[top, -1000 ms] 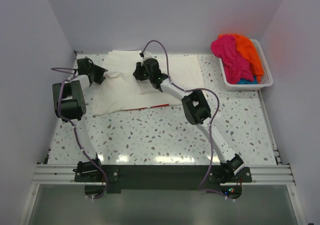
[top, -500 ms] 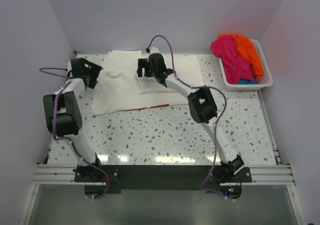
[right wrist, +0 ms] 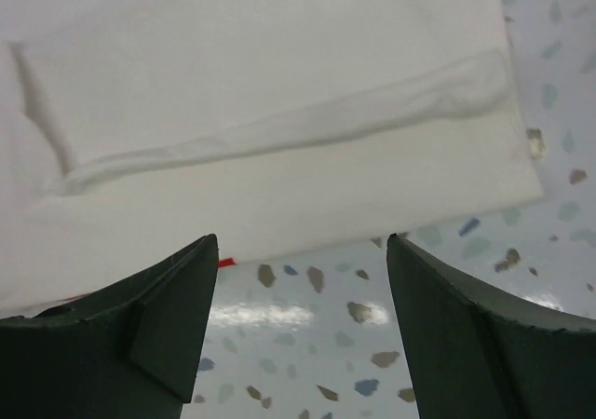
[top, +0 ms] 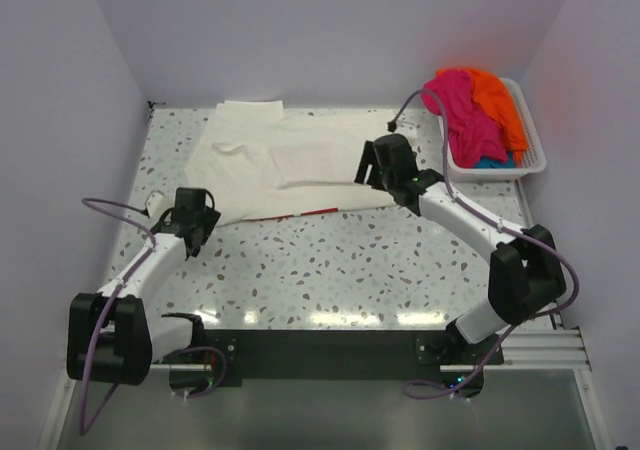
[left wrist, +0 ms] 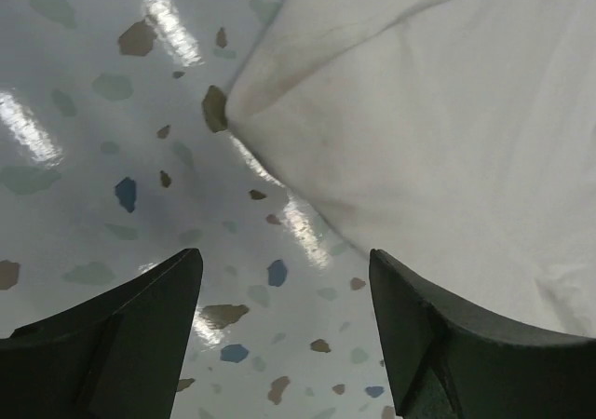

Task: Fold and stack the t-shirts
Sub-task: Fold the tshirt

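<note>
The cream-white t-shirt [top: 290, 160] lies spread and partly folded at the back of the table, a strip of red print [top: 315, 212] showing at its near edge. My left gripper [top: 197, 210] is open beside the shirt's near-left corner [left wrist: 279, 84], with only bare table between its fingers [left wrist: 140, 335]. My right gripper [top: 372, 165] hangs open over the shirt's near-right edge [right wrist: 279, 158], also holding nothing. The magenta-pink [top: 455, 110], orange [top: 497, 105] and teal [top: 490, 162] t-shirts are heaped in the basket.
A white slatted basket [top: 537, 158] stands at the back right corner. The speckled table [top: 330, 270] is walled on the left, back and right. The arms' bases sit on the black rail [top: 320, 348] at the near edge.
Both grippers opened and let go of the white shirt. The left arm swung back to the shirt's near-left corner, and the right arm moved to its right edge.
</note>
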`<state>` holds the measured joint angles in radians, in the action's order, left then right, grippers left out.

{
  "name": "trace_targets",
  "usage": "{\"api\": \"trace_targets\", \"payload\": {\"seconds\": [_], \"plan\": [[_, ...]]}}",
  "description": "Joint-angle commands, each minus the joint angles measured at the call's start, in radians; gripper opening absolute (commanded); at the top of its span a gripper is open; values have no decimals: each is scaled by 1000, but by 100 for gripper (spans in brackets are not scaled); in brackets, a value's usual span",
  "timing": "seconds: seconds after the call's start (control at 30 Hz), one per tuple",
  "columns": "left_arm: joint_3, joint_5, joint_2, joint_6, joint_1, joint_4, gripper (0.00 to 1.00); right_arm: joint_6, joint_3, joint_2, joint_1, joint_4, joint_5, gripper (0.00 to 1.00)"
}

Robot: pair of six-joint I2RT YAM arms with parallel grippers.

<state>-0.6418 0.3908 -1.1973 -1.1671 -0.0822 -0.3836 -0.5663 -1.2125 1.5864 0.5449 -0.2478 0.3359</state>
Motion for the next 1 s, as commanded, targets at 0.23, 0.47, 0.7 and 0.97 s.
{"api": "trace_targets", "payload": {"seconds": [0.23, 0.47, 0.7, 0.97], "plan": [[74, 54, -16, 17, 32, 109, 79, -109, 254, 52, -304, 22, -187, 68], [90, -9, -48, 43, 68, 193, 78, -84, 212, 50, -326, 18, -190, 47], [68, -35, -38, 64, 78, 196, 75, -52, 128, 47, -240, 9, -160, 40], [48, -56, -22, 83, 82, 183, 74, -32, -111, 282, -188, -11, -190, 33]]}}
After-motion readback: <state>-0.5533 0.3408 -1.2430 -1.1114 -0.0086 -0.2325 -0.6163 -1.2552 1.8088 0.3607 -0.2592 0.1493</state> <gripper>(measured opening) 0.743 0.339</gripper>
